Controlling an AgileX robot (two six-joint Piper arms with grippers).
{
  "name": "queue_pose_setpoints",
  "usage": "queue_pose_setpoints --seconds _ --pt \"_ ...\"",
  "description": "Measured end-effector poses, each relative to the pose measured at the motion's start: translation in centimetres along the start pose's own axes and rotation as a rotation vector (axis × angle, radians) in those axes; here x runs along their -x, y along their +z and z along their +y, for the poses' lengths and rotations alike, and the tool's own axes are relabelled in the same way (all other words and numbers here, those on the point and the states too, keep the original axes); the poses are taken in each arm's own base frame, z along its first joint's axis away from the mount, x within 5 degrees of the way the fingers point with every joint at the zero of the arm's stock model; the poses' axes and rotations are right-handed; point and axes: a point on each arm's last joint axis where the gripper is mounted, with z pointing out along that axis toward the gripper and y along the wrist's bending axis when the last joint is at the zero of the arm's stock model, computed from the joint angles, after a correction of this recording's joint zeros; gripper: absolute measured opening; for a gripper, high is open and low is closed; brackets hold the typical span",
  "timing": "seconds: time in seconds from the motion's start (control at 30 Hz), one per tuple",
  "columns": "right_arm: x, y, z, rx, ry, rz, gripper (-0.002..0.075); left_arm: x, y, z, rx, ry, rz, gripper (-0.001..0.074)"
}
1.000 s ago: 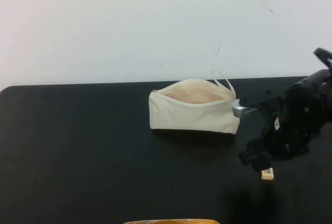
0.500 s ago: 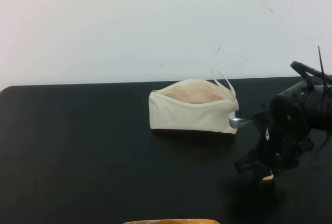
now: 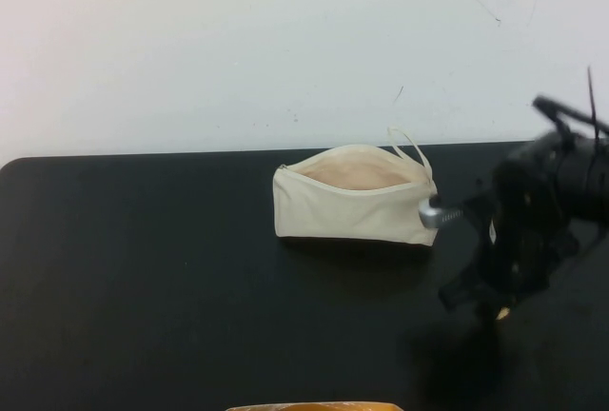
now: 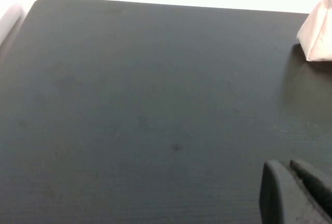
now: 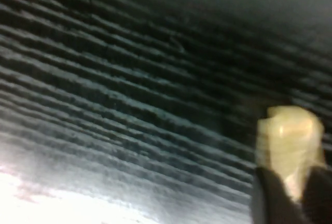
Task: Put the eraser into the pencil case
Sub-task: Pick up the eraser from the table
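Note:
The pencil case [image 3: 352, 206] is a cream-white pouch standing open at mid-table, its peach lining showing and its loop strap at its right end; one corner shows in the left wrist view [image 4: 319, 35]. My right gripper [image 3: 497, 308] is to the right of the pouch and nearer me, low over the table, shut on the eraser [image 3: 501, 313]. In the right wrist view the pale yellow eraser [image 5: 288, 136] sits between the gripper's [image 5: 295, 182] dark fingers. My left gripper [image 4: 298, 182] is over bare table left of the pouch, shut and empty.
The black table [image 3: 143, 268] ends at a white wall behind. A strip of an orange object [image 3: 314, 406] shows at the front edge. The right arm's silver fitting [image 3: 431, 213] is close to the pouch's right end.
The eraser lay on the table beside my right gripper a second ago. The gripper came over it and closed on it. The pouch has not moved.

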Motion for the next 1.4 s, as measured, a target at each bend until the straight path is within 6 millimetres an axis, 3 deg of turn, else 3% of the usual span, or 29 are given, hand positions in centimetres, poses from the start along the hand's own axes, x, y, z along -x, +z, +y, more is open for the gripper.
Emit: queue_pose_setpoints --seconds 0.07,0.13,0.33,0.43,0.53,0.63,0.8,0.9,1.2,1.4 --pt "0.9 -1.7 -0.2 -0.007 -0.022 -0.005 0.0084 0.0 0.0 0.0 0.0 0.0 0.0 -0.0001" --pt "2.1 -4.1 -0.4 -0.009 -0.033 -0.051 0.0034 0.0 0.0 0.0 0.0 0.0 0.0 -0.0001" --pt "6.5 -13.3 -0.5 0.04 -0.026 -0.4 0.0002 0.0 0.0 0.0 0.0 0.0 0.0 -0.0001" --pt "7.6 -15.8 -0.3 0.041 -0.084 -0.5 0.0 0.0 0.0 0.0 0.0 0.0 0.0 -0.0001" --pt "7.1 -14.7 -0.6 -0.009 -0.121 -0.39 0.0006 0.0 0.0 0.0 0.0 0.0 0.0 -0.0001" --pt "6.3 -12.4 -0.7 -0.047 -0.145 -0.208 0.0069 0.0 0.0 0.0 0.0 -0.009 0.0 -0.0001" --pt "5.0 -7.9 -0.4 -0.058 -0.216 0.003 0.0302 0.0 0.0 0.0 0.0 -0.015 0.0 -0.0001" --pt "4.2 -6.2 -0.4 -0.067 -0.237 0.047 0.0384 0.0 0.0 0.0 0.0 -0.021 0.0 -0.0001" --pt "2.4 -1.8 -4.8 0.004 -0.099 0.041 0.0413 0.0 0.0 0.0 0.0 -0.026 0.0 -0.0001" --pt "2.8 -0.1 -5.2 0.059 -0.108 0.019 0.0413 0.0 0.0 0.0 0.0 -0.026 0.0 -0.0001"
